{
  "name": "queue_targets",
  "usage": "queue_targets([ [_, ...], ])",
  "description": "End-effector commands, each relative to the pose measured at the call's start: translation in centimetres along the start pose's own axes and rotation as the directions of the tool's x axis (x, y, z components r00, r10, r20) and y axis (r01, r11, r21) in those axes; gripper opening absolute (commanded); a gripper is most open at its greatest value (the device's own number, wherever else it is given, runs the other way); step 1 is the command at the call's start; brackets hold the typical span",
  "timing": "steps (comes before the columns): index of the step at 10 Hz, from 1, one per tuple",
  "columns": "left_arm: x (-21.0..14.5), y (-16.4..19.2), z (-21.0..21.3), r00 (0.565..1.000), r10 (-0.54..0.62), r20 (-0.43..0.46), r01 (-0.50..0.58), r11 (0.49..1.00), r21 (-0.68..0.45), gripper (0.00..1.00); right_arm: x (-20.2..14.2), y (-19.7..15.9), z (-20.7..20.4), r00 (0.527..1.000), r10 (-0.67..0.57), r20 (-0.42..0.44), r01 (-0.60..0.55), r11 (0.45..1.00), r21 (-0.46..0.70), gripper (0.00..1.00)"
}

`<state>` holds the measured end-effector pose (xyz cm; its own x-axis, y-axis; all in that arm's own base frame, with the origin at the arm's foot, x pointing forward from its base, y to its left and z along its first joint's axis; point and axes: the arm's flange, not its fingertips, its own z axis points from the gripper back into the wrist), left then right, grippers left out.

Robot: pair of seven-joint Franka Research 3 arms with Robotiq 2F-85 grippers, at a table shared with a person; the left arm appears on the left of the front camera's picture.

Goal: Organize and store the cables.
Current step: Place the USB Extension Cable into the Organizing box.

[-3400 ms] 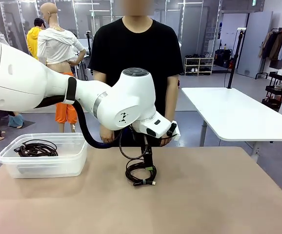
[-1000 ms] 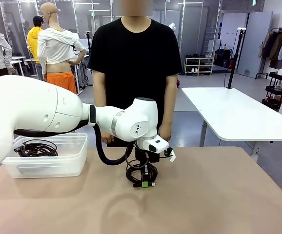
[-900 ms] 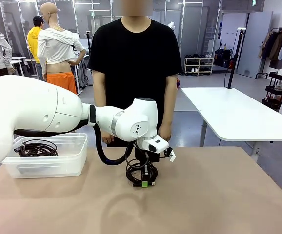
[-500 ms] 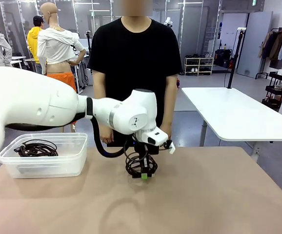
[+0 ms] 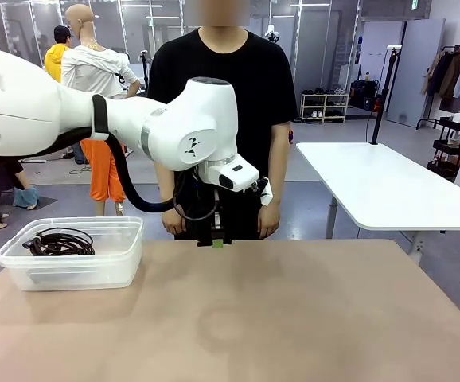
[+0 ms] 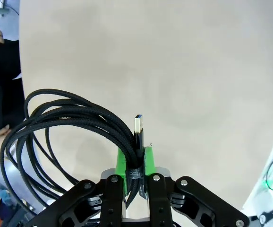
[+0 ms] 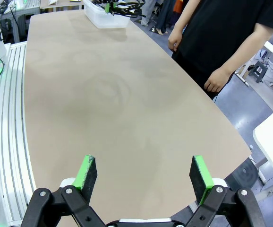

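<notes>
My left gripper (image 5: 217, 241) hangs above the table's far middle, shut on a coiled black cable (image 5: 199, 216) that is lifted clear of the tabletop. In the left wrist view the green pads (image 6: 148, 162) pinch the cable bundle (image 6: 70, 111), and a USB plug (image 6: 138, 126) sticks up between them while the loops hang off to the left. Another coiled cable (image 5: 59, 241) lies inside the clear plastic container (image 5: 126, 259) at the far left. My right gripper (image 7: 142, 174) stands open over the table's near edge with nothing between its fingers.
A person in a black shirt (image 5: 222, 87) stands at the far side, hands (image 5: 268, 229) hanging by the table edge. The brown tabletop (image 5: 294, 318) is bare between the container and the right edge. A white table (image 5: 381, 187) stands behind on the right.
My left arm has risen and swung left, lifting the coiled cable off the table where it lay a second ago. The container and its cable have not moved.
</notes>
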<state>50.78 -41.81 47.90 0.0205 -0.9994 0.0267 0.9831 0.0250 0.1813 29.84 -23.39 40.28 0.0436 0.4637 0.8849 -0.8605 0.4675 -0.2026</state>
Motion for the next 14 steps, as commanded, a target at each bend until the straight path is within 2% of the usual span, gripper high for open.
queue_targets([
  [1, -0.6, -1.5, -1.7, 0.997, -0.067, 0.049, 0.063, 0.996, 0.064, 0.00, 0.3, -0.1, 0.3, 1.000, -0.014, -0.009, 0.014, 1.000, 0.011, 1.00],
  [2, 0.0, 0.0, 0.0, 1.000, 0.000, 0.000, 0.000, 1.000, 0.000, 0.00, 0.3, -0.1, 0.3, 1.000, -0.014, -0.009, 0.014, 1.000, 0.011, 1.00],
  [6, 0.0, 0.0, 0.0, 1.000, 0.000, 0.000, 0.000, 1.000, 0.000, 0.00, 0.3, -0.1, 0.3, 1.000, -0.014, -0.009, 0.014, 1.000, 0.011, 1.00],
  [7, 0.0, -0.2, -0.4, 1.000, -0.011, 0.007, 0.011, 1.000, 0.012, 0.17, 0.3, -0.1, 0.3, 1.000, -0.014, -0.009, 0.014, 1.000, 0.011, 1.00],
  [8, -3.5, 1.8, 1.8, 0.996, -0.090, 0.013, 0.089, 0.992, 0.092, 0.17, 0.3, -0.1, 0.3, 1.000, -0.014, -0.009, 0.014, 1.000, 0.011, 1.00],
  [10, -12.1, 3.8, 3.9, 0.979, -0.196, 0.045, 0.192, 0.978, 0.080, 0.17, 0.3, -0.1, 0.3, 1.000, -0.014, -0.009, 0.014, 1.000, 0.011, 1.00],
  [13, -24.5, 4.7, 3.5, 0.982, -0.180, 0.054, 0.174, 0.979, 0.102, 0.17, 0.3, -0.1, 0.3, 1.000, -0.014, -0.009, 0.014, 1.000, 0.011, 1.00],
  [14, -27.9, 4.0, 2.8, 0.989, -0.146, 0.017, 0.143, 0.985, 0.092, 0.17, 0.3, -0.1, 0.3, 1.000, -0.014, -0.009, 0.014, 1.000, 0.011, 1.00],
])
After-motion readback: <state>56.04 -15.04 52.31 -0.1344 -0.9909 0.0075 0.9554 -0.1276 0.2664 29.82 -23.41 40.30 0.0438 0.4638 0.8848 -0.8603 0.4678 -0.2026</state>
